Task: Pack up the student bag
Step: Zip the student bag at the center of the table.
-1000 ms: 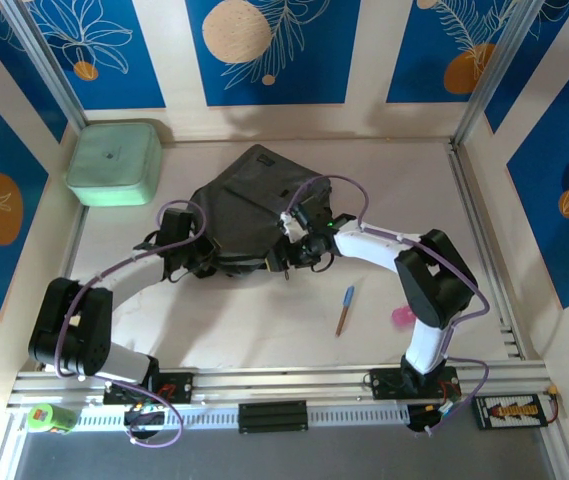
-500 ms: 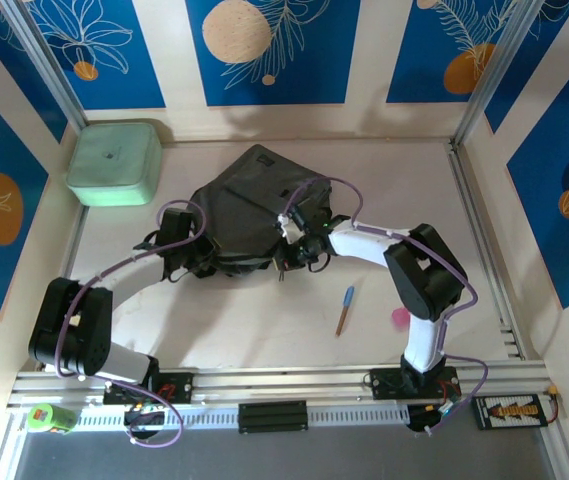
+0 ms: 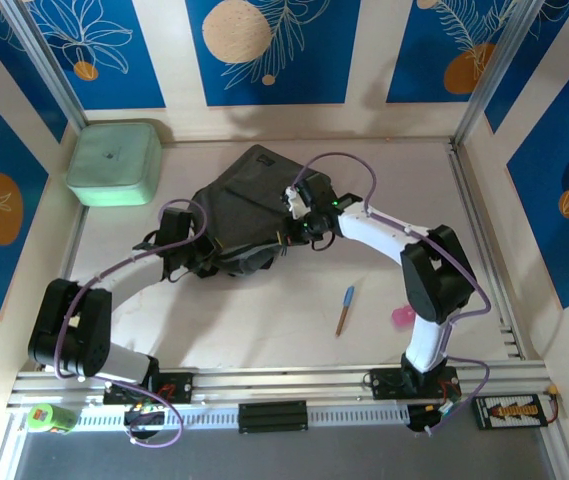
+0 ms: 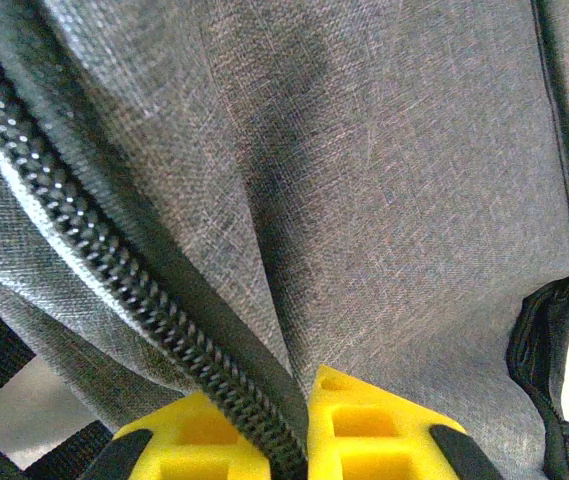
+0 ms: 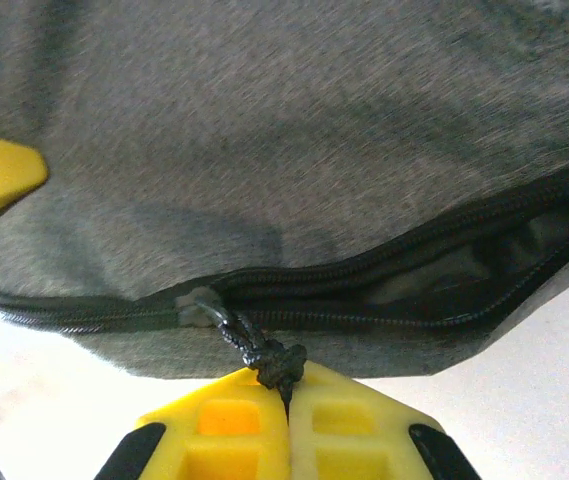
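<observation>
Right wrist view shows the right gripper [image 5: 286, 405] clenched on the zipper cord [image 5: 267, 357], the left gripper [image 4: 299, 430] clamping the student bag [image 5: 264, 130]; a sideways pull may slip the cord.

mid tabletop [image 3: 264, 335]: student bag [image 3: 244, 205]. behind and left of it, well apart, in the far left corner: box [image 3: 114, 162]. at its near left edge: left tool [image 4: 299, 400]. at its right edge, on the zipper pull [image 5: 264, 355]: right tool [image 5: 286, 385]. before and right of it: pen [image 3: 345, 309].

No readable text on student bag [image 3: 244, 195]; mark on mint-green box [image 3: 114, 170] illegible.
</observation>
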